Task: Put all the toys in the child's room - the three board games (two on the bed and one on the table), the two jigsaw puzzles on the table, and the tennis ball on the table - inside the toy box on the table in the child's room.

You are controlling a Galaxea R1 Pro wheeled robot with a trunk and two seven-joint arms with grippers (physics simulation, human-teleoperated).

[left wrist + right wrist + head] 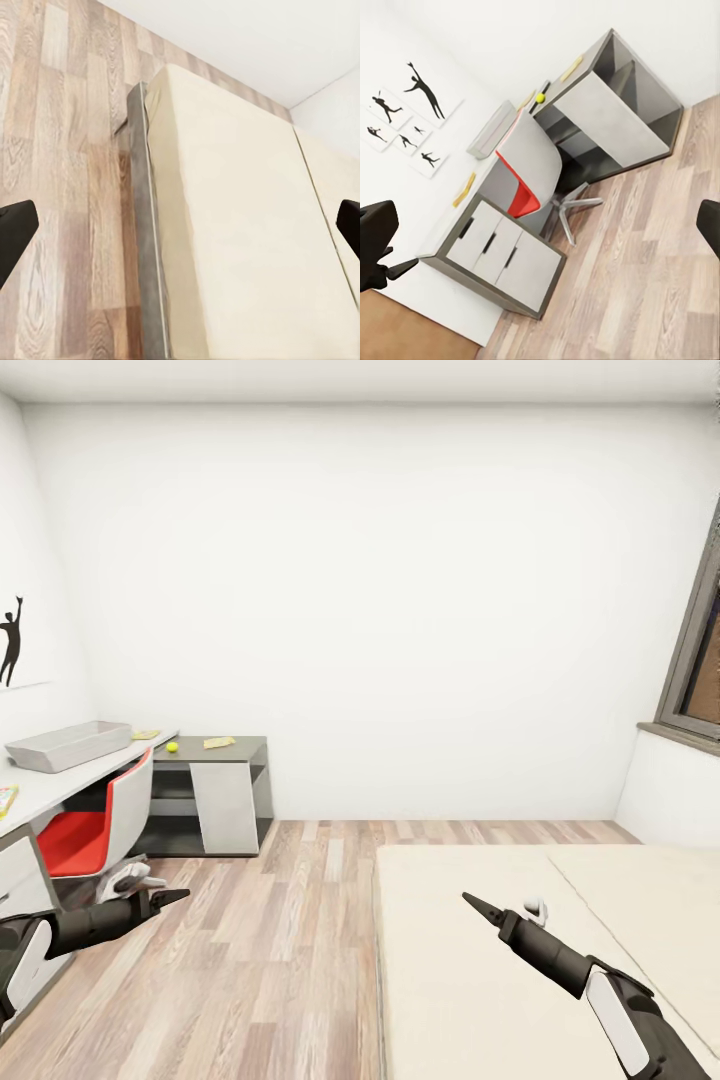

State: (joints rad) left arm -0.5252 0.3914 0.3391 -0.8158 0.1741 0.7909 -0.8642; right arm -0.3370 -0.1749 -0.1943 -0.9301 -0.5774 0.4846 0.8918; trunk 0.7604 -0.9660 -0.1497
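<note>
The light-grey toy box stands on the table at the far left of the child's room. Beside it lies a yellowish jigsaw puzzle; the tennis ball and a second puzzle rest on the lower dark section. A colourful board game peeks in at the frame's left edge. The bed is at lower right, and no board games show on its visible part. My left gripper hangs open over the floor. Over the mattress, my right gripper is open and holds nothing.
A red-and-white swivel chair is tucked at the desk, close to my left arm. White drawers close the desk's near end. Wood-plank floor runs between desk and bed. A window is in the right wall.
</note>
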